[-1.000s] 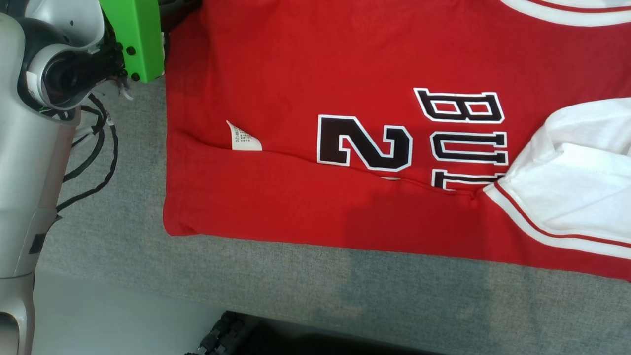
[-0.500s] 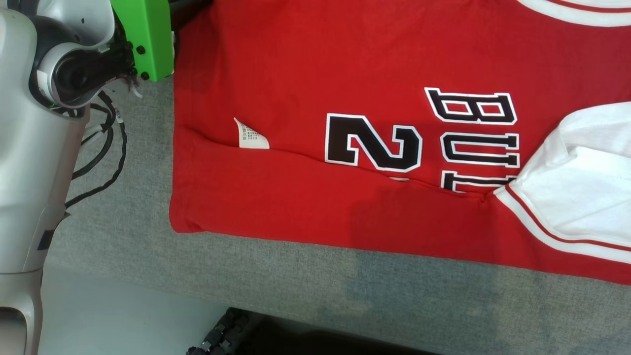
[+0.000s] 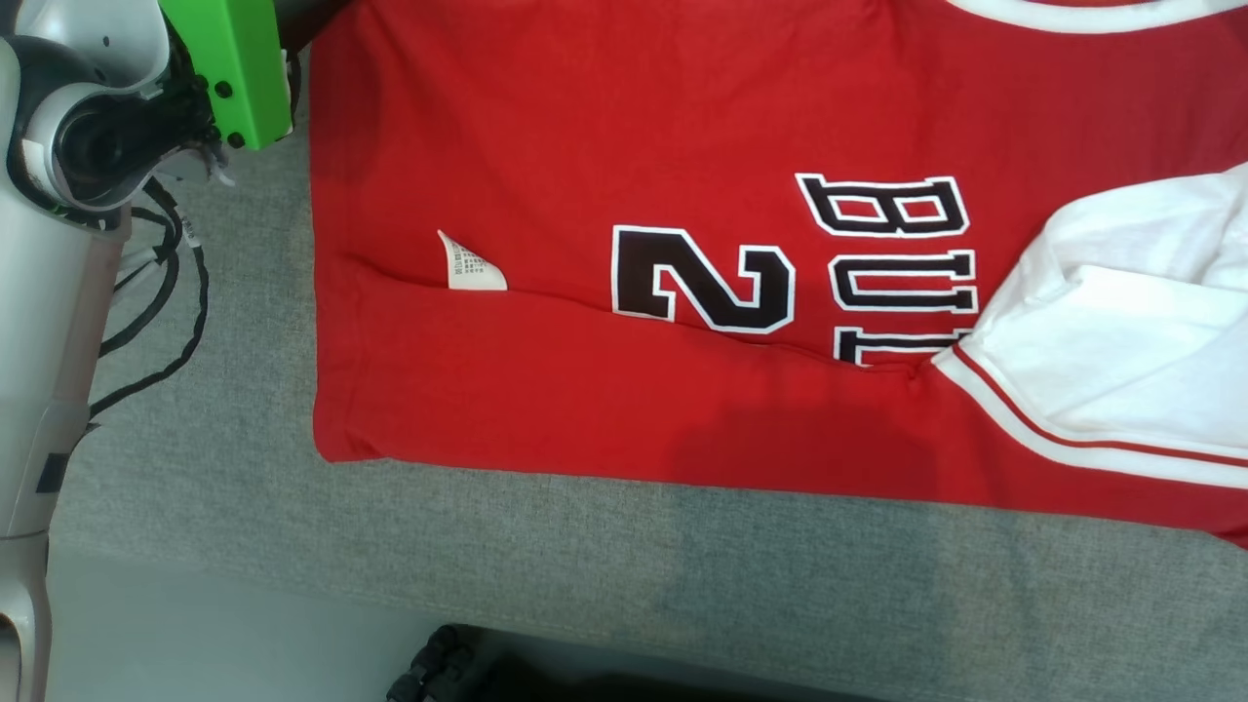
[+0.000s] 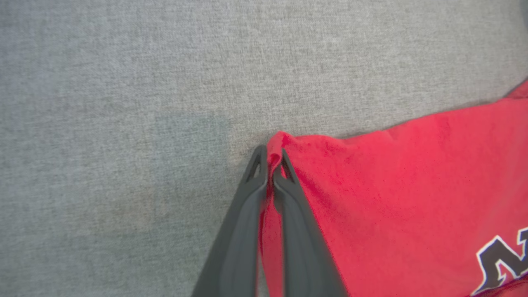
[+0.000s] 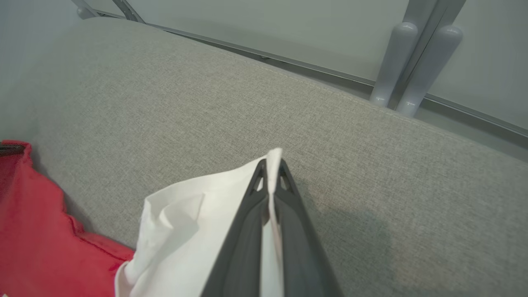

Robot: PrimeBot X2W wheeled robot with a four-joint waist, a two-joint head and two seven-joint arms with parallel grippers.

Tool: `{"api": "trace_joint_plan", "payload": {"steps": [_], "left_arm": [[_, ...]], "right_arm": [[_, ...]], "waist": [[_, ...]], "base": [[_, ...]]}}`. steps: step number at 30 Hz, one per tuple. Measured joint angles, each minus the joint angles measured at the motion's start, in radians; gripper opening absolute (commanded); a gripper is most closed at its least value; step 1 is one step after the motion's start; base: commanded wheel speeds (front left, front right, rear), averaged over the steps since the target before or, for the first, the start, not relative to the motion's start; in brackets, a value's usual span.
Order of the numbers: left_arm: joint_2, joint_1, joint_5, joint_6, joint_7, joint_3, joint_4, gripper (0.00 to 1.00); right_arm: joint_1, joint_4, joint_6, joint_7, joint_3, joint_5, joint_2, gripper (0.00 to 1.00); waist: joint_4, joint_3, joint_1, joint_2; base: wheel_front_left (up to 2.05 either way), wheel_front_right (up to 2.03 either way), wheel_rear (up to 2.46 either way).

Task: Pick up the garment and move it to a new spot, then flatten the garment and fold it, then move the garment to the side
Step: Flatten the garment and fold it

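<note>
Grey woven upholstery (image 3: 585, 565) is serving as the work surface, with pale rounded posts (image 5: 396, 62) standing behind its far edge. A red jersey with black-and-white lettering and white sleeves (image 3: 604, 127) is lying spread across it. The jersey's near strip is turned over onto the number, and a small white care label (image 3: 470, 268) is poking out at the crease.

The left gripper (image 4: 272, 159) is pinching a corner of the red hem, fingers pressed together with a ridge of cloth rising between them. The right gripper (image 5: 271, 169) is clamping the edge of the white sleeve (image 5: 185, 214), with a thin band of fabric showing between its tips.

Judging by the turned strip, the folding stage is under way and both holds are set for carrying cloth over.

To do this well:
- Both arms should be rising together and level, so the span between them is pulling taut rather than sagging.
- The sleeve hold looks shallow, so any jerk is risking a slip.
- Cloth should be travelling in one smooth arc and landing square with the existing crease.
- Fingers should be parting only once the fabric is resting flat.
</note>
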Motion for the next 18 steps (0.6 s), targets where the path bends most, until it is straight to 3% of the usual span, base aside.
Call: {"api": "trace_joint_plan", "payload": {"steps": [9,18], "left_arm": [[0.032,0.056,0.0,-0.003,-0.035,0.013,0.02,0.0],[0.045,0.142,-0.022,-0.012,-0.12,0.041,-0.018,0.0]], "right_arm": [[0.065,-0.048,0.034,-0.095,-0.012,0.034,-0.005,0.0],[0.193,-0.139,0.044,-0.196,-0.029,0.06,-0.038,0.0]], "waist": [[-0.041,-0.055,0.0,0.0],[-0.081,-0.127,0.0,0.0]], "base": [[0.0,0.0,0.0],[0.0,0.0,0.0]]}}
